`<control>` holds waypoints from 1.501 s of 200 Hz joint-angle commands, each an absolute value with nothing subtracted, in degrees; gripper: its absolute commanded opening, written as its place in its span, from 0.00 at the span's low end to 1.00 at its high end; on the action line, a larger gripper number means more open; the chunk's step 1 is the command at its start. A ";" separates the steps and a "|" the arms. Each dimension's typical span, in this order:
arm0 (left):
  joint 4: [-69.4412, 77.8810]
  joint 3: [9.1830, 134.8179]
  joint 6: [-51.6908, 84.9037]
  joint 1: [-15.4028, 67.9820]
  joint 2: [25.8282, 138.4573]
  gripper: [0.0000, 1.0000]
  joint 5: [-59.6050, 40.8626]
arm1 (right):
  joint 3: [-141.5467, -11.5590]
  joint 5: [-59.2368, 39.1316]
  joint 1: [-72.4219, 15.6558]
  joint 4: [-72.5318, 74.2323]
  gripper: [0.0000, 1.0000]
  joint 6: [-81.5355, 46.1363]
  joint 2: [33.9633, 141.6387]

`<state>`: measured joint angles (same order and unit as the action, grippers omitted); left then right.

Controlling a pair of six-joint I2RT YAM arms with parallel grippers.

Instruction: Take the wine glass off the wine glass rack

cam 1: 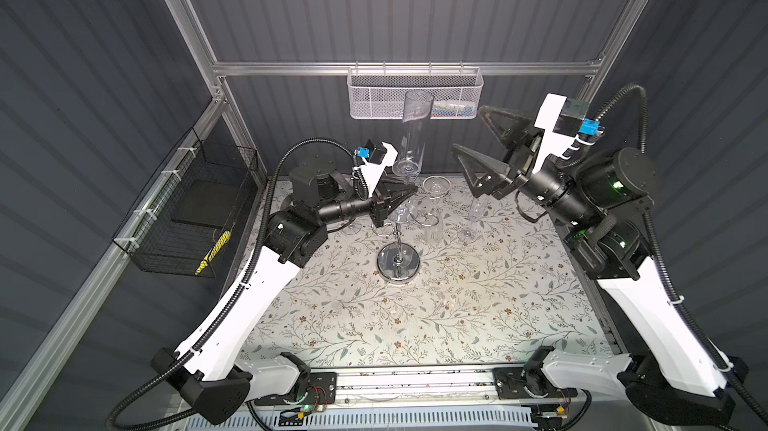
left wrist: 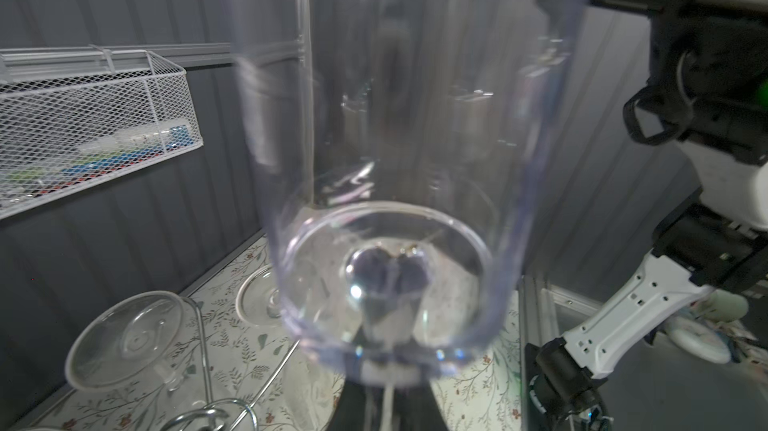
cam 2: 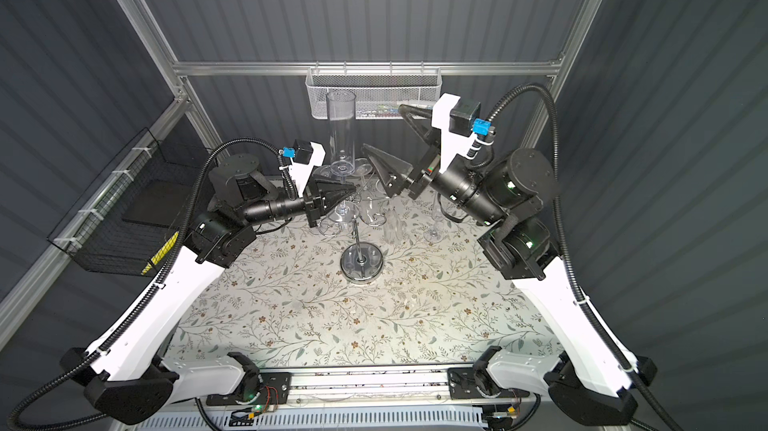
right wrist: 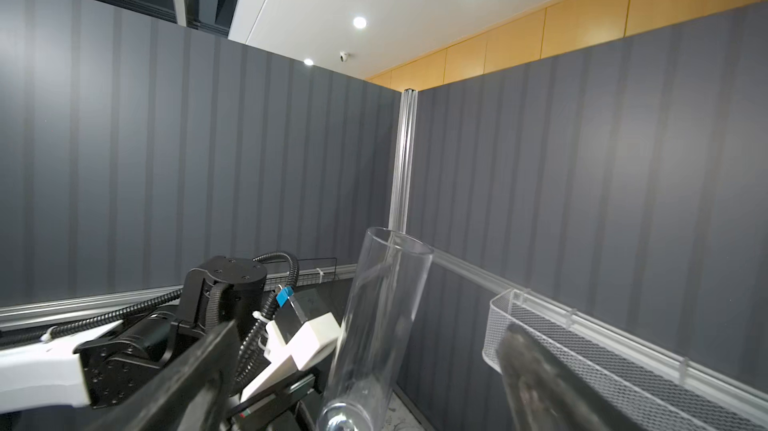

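Wine glass rack [cam 1: 398, 260]: chrome stand, other glasses hanging from its arms. Wine glass [cam 1: 413, 125]: tall clear flute, upright above the rack's pole. Left gripper [cam 1: 411, 191] is clamped on its stem. Right gripper [cam 1: 466, 127] is spread wide, empty, right of the rack. The glass is judged light, rigid, slippery and fragile: hold it gently.
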<state>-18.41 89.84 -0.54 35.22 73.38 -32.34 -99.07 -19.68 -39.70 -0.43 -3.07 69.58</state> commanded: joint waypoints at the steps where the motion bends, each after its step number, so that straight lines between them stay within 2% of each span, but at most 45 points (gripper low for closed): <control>1: -21.56 92.51 -11.06 35.61 73.00 0.00 -29.43 | -101.50 -21.05 -39.84 -4.73 0.99 -9.46 72.44; 82: -21.86 92.82 -14.85 35.68 73.92 0.00 -28.86 | -106.95 -24.89 -39.89 -6.47 0.99 -13.07 79.30; 121: -22.58 92.83 -15.97 35.68 74.33 0.00 -28.33 | -106.24 -25.15 -39.90 -4.44 0.92 -14.53 80.09; 163: -23.11 93.06 -16.26 35.76 74.86 0.00 -28.21 | -105.91 -25.43 -40.00 -3.56 0.78 -14.77 80.59; 199: -23.39 93.43 -16.61 35.83 75.15 0.00 -28.84 | -105.73 -25.38 -39.99 -2.99 0.70 -14.66 81.13; 300: -23.63 92.91 -16.96 36.38 74.60 0.00 -28.07 | -103.99 -25.45 -39.99 -0.36 0.36 -13.81 80.86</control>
